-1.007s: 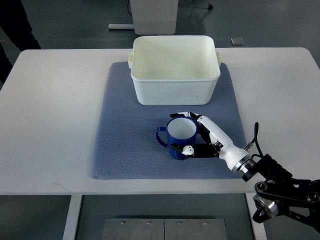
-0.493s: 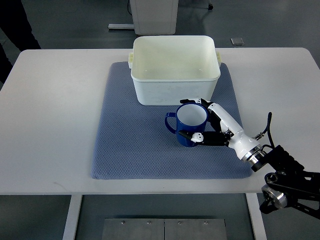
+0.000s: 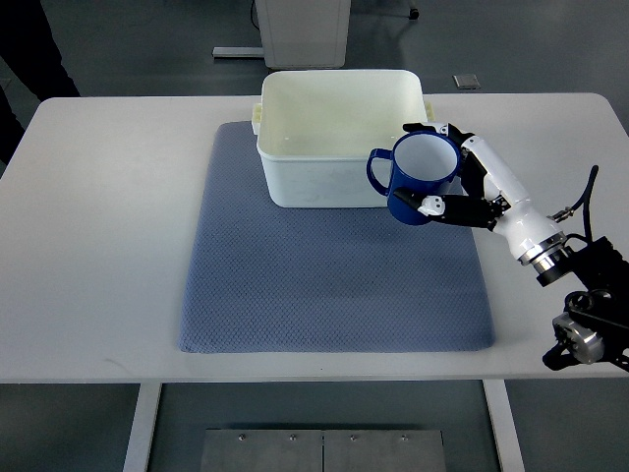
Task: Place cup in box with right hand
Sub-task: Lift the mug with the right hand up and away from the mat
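A white table is carrying a blue-grey mat, and a white plastic box is sitting open-topped on the far part of that mat. The right hand is reaching in from the lower right of the top view, its white and black fingers wrapping around a blue mug with a white inside. The hand is closing firmly on the mug's body — thumb on the near side, the other fingers curling round the far side.

The mug is being held upright, mouth facing up, clear of the mat, with its handle pointing left toward the box. It is hanging at the box's near right corner, overlapping the box's wall in this view but not yet over the opening.

The relation that matters — the box's open interior is lying to the left of and beyond the mug, so the next move likely calls for carrying it left and away from the robot before lowering. The left arm is not showing.
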Tool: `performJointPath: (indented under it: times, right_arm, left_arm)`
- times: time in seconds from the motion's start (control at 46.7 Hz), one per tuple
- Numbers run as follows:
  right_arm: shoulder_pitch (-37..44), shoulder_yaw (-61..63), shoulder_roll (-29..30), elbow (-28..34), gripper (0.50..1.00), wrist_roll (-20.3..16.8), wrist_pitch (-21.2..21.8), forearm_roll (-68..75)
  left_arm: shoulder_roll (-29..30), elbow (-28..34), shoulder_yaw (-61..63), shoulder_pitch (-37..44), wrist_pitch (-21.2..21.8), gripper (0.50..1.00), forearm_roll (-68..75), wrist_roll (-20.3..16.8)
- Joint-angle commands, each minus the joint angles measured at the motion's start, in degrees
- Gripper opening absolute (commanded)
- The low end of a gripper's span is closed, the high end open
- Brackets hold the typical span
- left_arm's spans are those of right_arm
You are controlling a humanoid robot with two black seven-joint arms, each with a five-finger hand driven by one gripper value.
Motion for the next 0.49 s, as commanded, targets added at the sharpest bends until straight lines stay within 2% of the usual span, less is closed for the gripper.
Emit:
performJointPath:
  times: [0.0, 0.364, 0.471]
  right_arm:
    - [0.14, 0.87, -0.86, 0.55, 0.5, 0.01, 0.01, 0.01]
    - [0.05, 8.16, -4.2, 3.37, 0.5, 0.01, -0.25, 0.09]
    - [-0.3, 12.38, -4.55, 4.07, 0.5, 0.01, -1.92, 0.27]
  left_arm:
    - [0.0, 0.0, 0.0, 0.0, 0.0, 1.0, 0.0, 0.0]
    - [0.0, 0.0, 0.0, 0.0, 0.0, 1.0, 0.0, 0.0]
    - [0.0, 0.0, 0.0, 0.0, 0.0, 1.0, 0.0, 0.0]
